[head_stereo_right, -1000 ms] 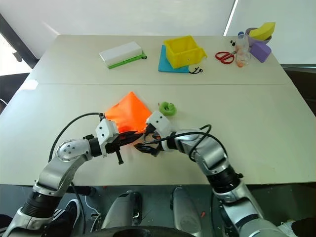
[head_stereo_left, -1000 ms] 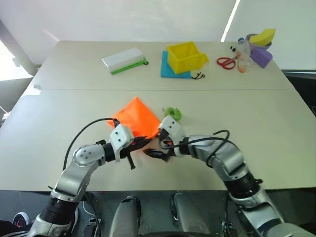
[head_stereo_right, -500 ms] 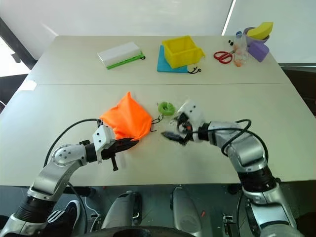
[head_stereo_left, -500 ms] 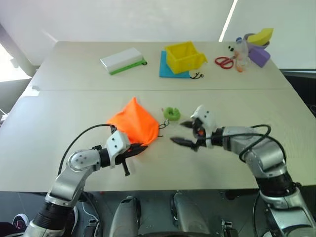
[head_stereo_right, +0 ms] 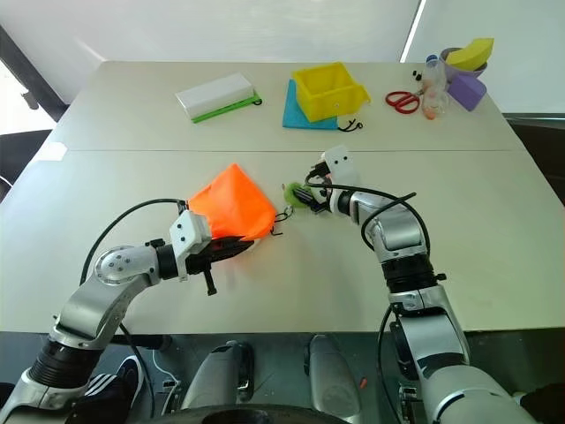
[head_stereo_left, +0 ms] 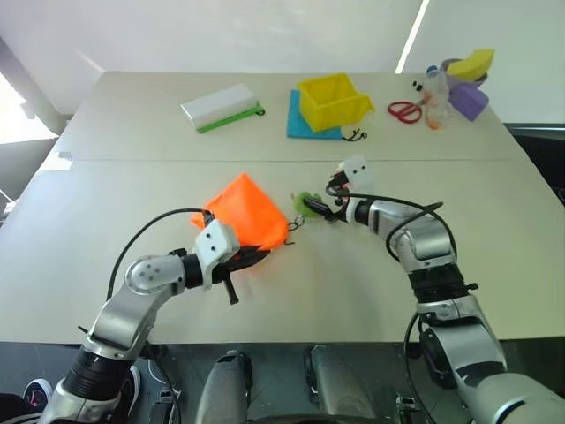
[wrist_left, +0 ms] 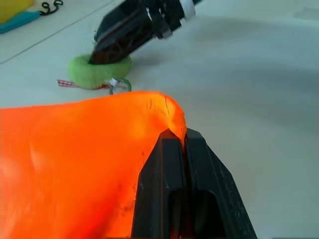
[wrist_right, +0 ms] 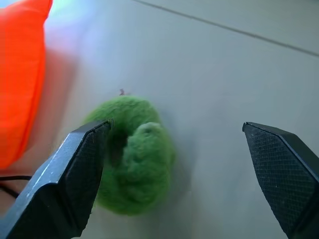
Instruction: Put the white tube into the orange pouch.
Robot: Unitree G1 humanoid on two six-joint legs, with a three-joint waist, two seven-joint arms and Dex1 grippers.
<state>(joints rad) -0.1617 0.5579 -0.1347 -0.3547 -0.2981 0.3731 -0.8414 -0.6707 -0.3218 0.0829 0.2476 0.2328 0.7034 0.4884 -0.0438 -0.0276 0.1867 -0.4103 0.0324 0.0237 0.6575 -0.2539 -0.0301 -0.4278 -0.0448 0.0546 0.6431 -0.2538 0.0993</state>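
The left gripper (wrist_left: 175,144) was clamped on an edge of the orange pouch (head_stereo_left: 247,212). The right wrist view showed the right gripper (wrist_right: 184,164) spread wide around the green toggle (wrist_right: 133,152). The yellow bin (head_stereo_left: 332,101) stood far beyond both.

**Non-task items on the worktop**

The pale worktop (head_stereo_left: 494,203) carries a row of objects along its far side. A flat white box with a green edge (head_stereo_left: 222,108) lies towards the left. A yellow bin (head_stereo_left: 333,101) stands partly on a blue mat (head_stereo_left: 300,125), with a small black cord (head_stereo_left: 355,135) just beside it. Further right lie red-handled scissors (head_stereo_left: 404,111), then a clear bottle (head_stereo_left: 433,88), a purple block (head_stereo_left: 468,102) and a yellow piece (head_stereo_left: 471,64), clustered together.
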